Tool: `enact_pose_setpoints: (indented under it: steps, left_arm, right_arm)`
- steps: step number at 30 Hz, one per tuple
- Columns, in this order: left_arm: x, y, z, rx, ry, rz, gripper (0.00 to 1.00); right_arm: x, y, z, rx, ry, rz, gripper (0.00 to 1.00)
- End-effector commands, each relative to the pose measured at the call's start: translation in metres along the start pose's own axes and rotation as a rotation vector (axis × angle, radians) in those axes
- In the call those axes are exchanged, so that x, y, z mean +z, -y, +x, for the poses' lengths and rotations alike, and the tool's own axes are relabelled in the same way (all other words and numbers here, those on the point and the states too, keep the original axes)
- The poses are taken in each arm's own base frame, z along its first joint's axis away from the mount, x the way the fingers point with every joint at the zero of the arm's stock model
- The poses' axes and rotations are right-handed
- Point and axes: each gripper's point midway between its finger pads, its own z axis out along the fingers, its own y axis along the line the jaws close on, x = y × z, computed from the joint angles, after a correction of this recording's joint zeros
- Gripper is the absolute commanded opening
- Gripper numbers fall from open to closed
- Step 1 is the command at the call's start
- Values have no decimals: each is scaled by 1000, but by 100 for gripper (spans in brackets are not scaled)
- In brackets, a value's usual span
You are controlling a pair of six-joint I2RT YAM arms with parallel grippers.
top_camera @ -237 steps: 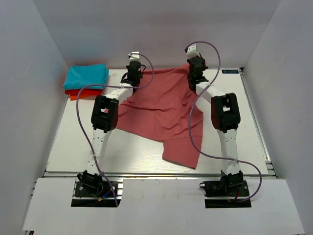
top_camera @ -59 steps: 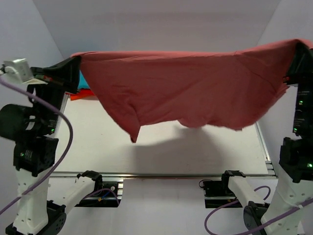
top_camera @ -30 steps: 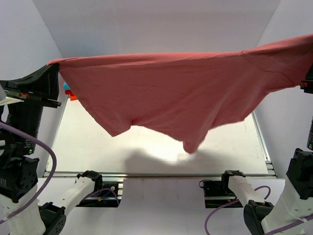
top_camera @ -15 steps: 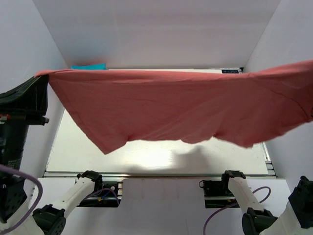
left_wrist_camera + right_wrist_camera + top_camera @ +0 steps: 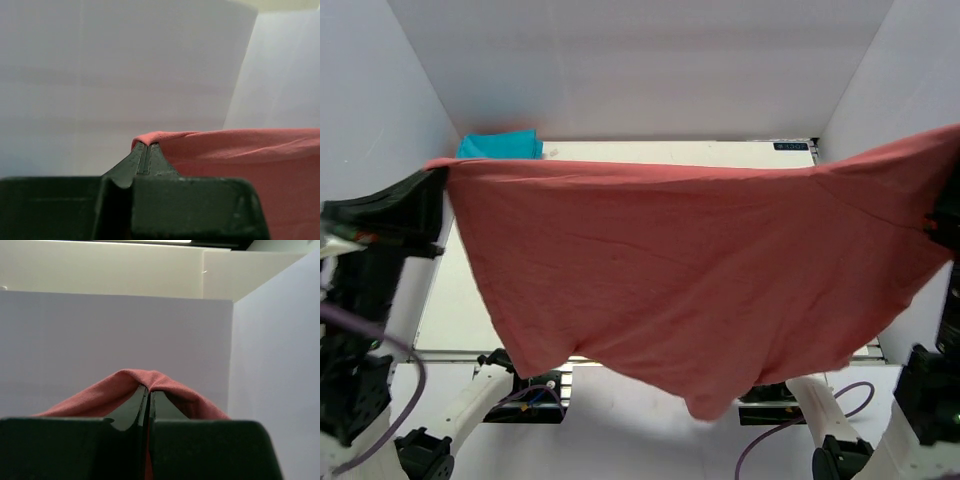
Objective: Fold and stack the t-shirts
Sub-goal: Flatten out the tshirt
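- Two arms hold one salmon-pink t-shirt (image 5: pixel 690 270) up in the air, stretched as a wide sheet from the left side of the bench (image 5: pixel 670 153) to the right side.
- Left gripper (image 5: pixel 144 150): its fingers are pressed together with a fold of the pink cloth pinched at their tips. The rest of the cloth runs off to the right in the wrist view.
- Right gripper (image 5: pixel 149 390): clamped the same way, with the pink cloth draped over both fingertips like a small tent.
- From above, the shirt's top edge runs nearly straight between the two grips. The right end sits higher in the picture than the left.
- Its lower edge hangs loose and uneven, hiding most of the bench and part of the arm bases at the near edge.
- One turquoise t-shirt (image 5: pixel 502 146) lies folded at the far left corner of the bench, only partly showing above the pink cloth.
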Motion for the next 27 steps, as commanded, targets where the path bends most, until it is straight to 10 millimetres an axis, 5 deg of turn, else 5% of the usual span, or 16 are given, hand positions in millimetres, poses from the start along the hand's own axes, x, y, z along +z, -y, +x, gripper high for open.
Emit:
enact_pose_setpoints:
  steps: [1,2,3,5,8,10,11,13,14,21,27]
  left_arm:
    - [14,-16,34,-31,-51,-65,0]
    - [18,-22,44,-41,-70,-95,0]
    - [24,-27,58,-66,-86,-116,0]
    - [26,-31,71,-71,-84,-124,0]
    - [29,-46,118,-99,-159,-176,0]
    - [26,-58,154,-114,-224,-225,0]
    - [22,-65,178,-110,-265,-251,0]
    - [19,-77,202,-123,-299,-306,0]
    - [14,-83,219,-118,-326,-330,0]
    - [8,-106,281,-100,-401,-407,0]
    - [7,-124,337,-78,-499,-462,0]
  right_arm:
    - [8,-2,37,55,-20,-12,0]
    - [10,-6,45,68,-26,-34,0]
    - [9,-8,81,111,-101,-40,0]
    - [7,-11,102,143,-144,-50,0]
    - [-4,-12,158,210,-231,-38,0]
    - [-11,-17,174,264,-251,-47,0]
    - [-23,-20,204,286,-308,-49,0]
    - [-30,-23,223,314,-346,-53,0]
    - [-41,-25,250,343,-407,-51,0]
    - [-78,-46,349,435,-624,-122,0]
    - [-90,-54,402,459,-739,-166,0]
